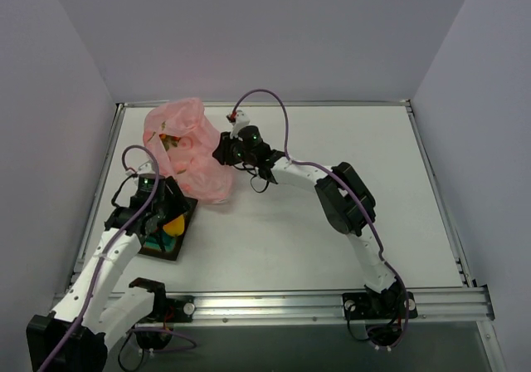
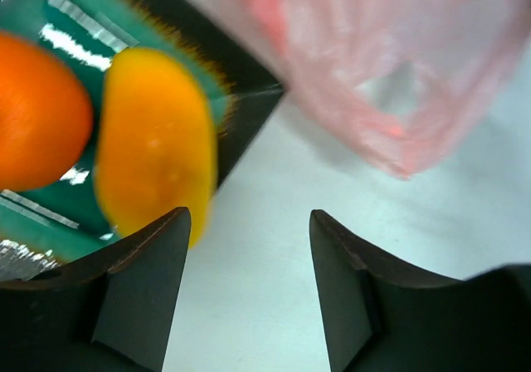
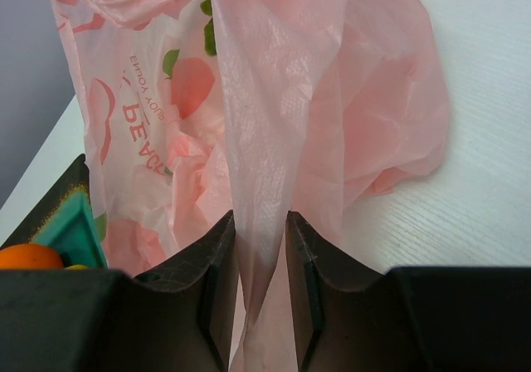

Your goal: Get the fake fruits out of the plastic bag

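Observation:
The pink plastic bag (image 1: 187, 148) lies at the far left of the table, and it fills the right wrist view (image 3: 274, 123). My right gripper (image 1: 226, 149) is part open around a fold of its film (image 3: 261, 222). A round orange fruit (image 2: 37, 110) and an oval yellow-orange fruit (image 2: 153, 139) lie in the dark tray with teal inside (image 2: 50, 198). The yellow one shows from above (image 1: 173, 226). My left gripper (image 2: 249, 222) is open and empty, just beside the tray over bare table. The red piece is hidden.
The tray (image 1: 184, 229) sits at the near left, touching the bag's lower edge. The table's raised rim (image 1: 265, 104) runs along the back and sides. White table surface (image 1: 332, 247) stretches to the right of the bag.

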You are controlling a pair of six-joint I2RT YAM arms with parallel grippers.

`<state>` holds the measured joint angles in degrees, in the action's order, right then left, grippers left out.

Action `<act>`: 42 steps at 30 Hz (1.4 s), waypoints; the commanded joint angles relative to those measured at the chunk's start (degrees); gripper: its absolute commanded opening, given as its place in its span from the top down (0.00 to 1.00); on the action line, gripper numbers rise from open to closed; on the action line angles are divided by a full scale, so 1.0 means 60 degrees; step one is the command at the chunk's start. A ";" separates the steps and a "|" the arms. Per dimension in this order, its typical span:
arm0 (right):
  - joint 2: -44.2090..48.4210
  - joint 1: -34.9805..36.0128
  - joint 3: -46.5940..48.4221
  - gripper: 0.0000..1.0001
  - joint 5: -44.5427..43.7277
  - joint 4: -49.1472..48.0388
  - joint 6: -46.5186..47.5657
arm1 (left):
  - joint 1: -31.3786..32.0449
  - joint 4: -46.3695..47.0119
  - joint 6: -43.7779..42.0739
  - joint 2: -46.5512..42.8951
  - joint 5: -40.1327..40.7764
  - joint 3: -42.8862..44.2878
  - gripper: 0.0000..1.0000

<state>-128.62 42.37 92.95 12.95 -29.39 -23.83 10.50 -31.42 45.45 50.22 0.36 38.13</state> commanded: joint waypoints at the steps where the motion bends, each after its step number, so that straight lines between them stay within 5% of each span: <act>1: 0.0899 -0.0001 -0.0168 0.76 0.0141 -0.0390 0.0062 | 0.0388 0.0753 -0.0441 0.0812 0.0291 0.1714 0.45; 12: 0.0958 0.0072 -0.0257 0.77 0.0186 -0.0390 0.0003 | 0.0300 0.2146 -0.1335 0.6191 0.1507 0.5318 0.82; 16: 0.0841 0.0072 -0.0140 0.93 0.0258 -0.0376 0.0017 | 0.0169 0.2044 -0.1496 0.7683 0.1974 0.6533 0.96; 24: 0.0840 0.0116 -0.0125 1.00 0.0595 -0.0390 0.0047 | 0.0095 0.1722 -0.1921 0.9718 0.2825 0.8395 0.97; 28: 0.0943 0.0160 -0.0315 1.00 0.0830 -0.0624 -0.0070 | 0.0037 0.1516 -0.1921 1.0525 0.3498 0.9156 0.88; 36: 0.0797 0.0219 -0.0287 1.00 0.1415 -0.0669 -0.0042 | -0.0533 0.2364 -0.1526 1.1640 0.3824 0.9831 0.47; 42: 0.0680 0.0219 -0.0403 1.00 0.1591 -0.0771 -0.0026 | -0.0886 0.3785 -0.1555 1.2109 0.3353 0.9802 0.34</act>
<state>-127.04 43.22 90.61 20.34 -30.85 -24.03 6.24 -14.87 35.33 123.42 20.69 94.28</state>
